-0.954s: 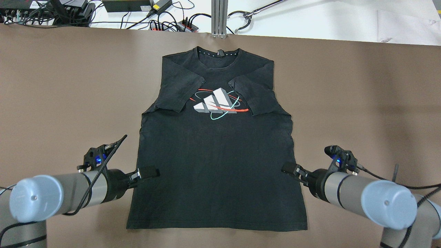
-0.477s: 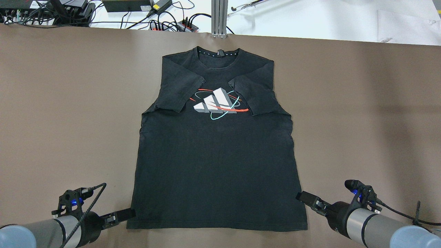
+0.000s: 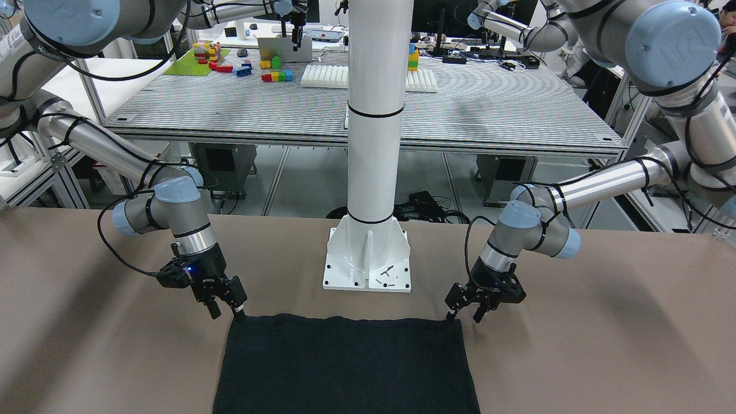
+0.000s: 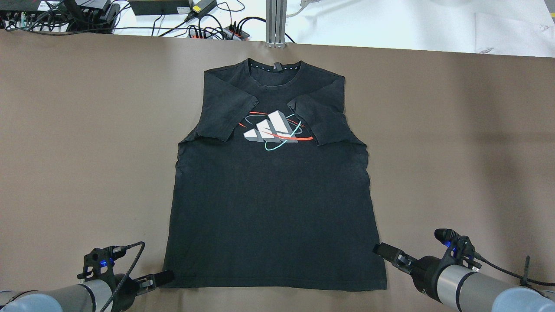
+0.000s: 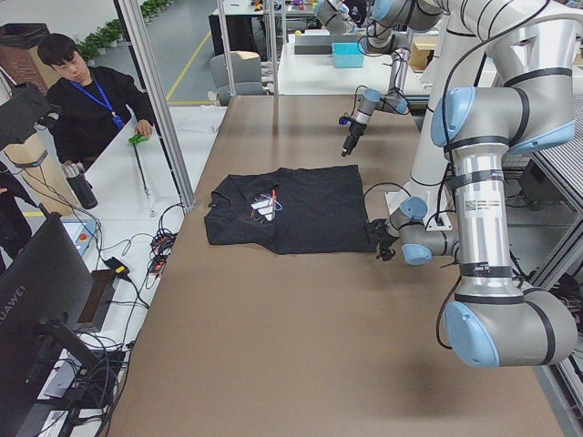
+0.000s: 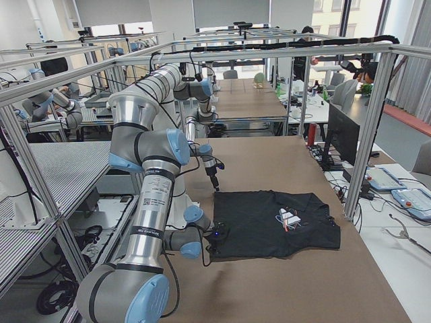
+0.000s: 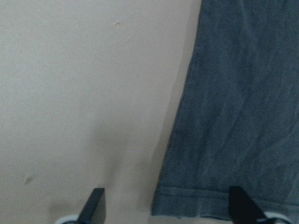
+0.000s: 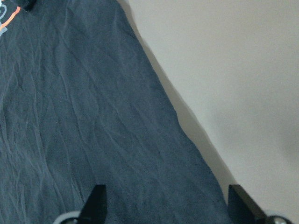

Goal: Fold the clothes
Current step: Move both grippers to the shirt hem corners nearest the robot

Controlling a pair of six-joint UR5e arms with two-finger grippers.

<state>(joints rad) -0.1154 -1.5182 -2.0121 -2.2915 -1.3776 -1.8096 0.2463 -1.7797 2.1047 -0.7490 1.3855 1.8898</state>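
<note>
Jaws spread, I'm sliding left gripper [image 4: 164,277] and right gripper [image 4: 382,250] back from mid-side to the garment [image 4: 273,208] hem corners, readying grasps.

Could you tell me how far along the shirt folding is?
Done: both sleeves of the black T-shirt lie folded inward over the chest. In hand: the left gripper and right gripper, both open, sit at its bottom hem corners, gripping nothing. Left: the body folds.
</note>
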